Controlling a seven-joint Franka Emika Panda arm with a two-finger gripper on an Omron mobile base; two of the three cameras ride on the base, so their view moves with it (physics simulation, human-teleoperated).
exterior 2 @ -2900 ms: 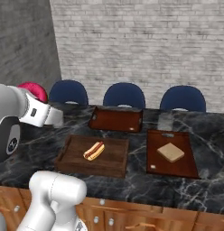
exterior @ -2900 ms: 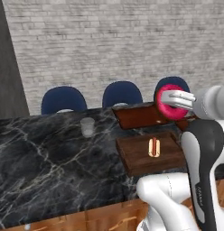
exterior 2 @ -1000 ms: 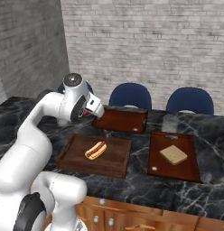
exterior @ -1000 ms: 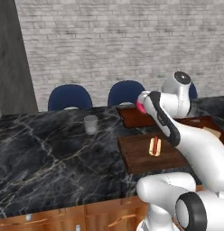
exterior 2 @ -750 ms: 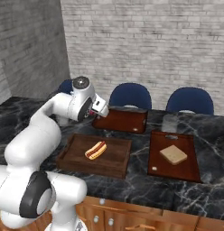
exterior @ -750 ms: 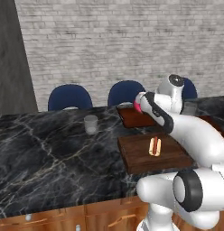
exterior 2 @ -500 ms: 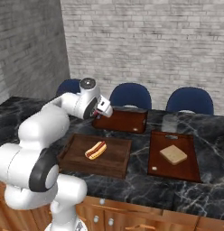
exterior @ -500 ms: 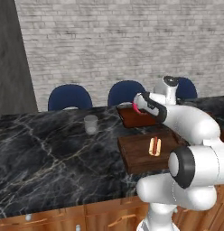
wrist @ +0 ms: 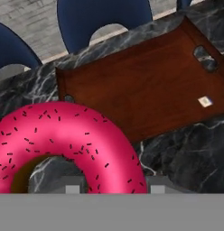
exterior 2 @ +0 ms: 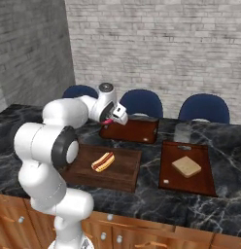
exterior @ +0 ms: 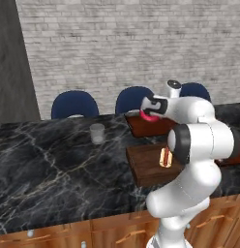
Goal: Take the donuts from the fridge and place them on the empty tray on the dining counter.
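A red-pink iced donut [wrist: 64, 135] with dark sprinkles sits between the fingers of my gripper [wrist: 114, 188], which is shut on it. In the left base view the gripper [exterior: 150, 114] holds the donut [exterior: 149, 117] just over the near left corner of the empty tray [exterior: 141, 127], a small reddish-brown tray at the back of the dining counter [exterior: 54, 155]. From the right, the gripper [exterior 2: 111, 119] hovers at the left end of that tray [exterior 2: 137, 130]. The hand view looks down on the bare tray [wrist: 150, 85] just beyond the donut.
A larger wooden tray [exterior 2: 122, 170] with a hot dog [exterior 2: 103, 161] lies in front of the empty one. To the right is a tray [exterior 2: 190, 182] with a tan square [exterior 2: 185, 166]. A glass [exterior: 97, 133] stands to the left, another [exterior 2: 181, 132] to the right. Blue chairs [exterior: 73, 104] line the far side.
The arm has swung forward and down from beside the robot to the tray's near left corner, carrying the donut. The camera shifted a little early on.
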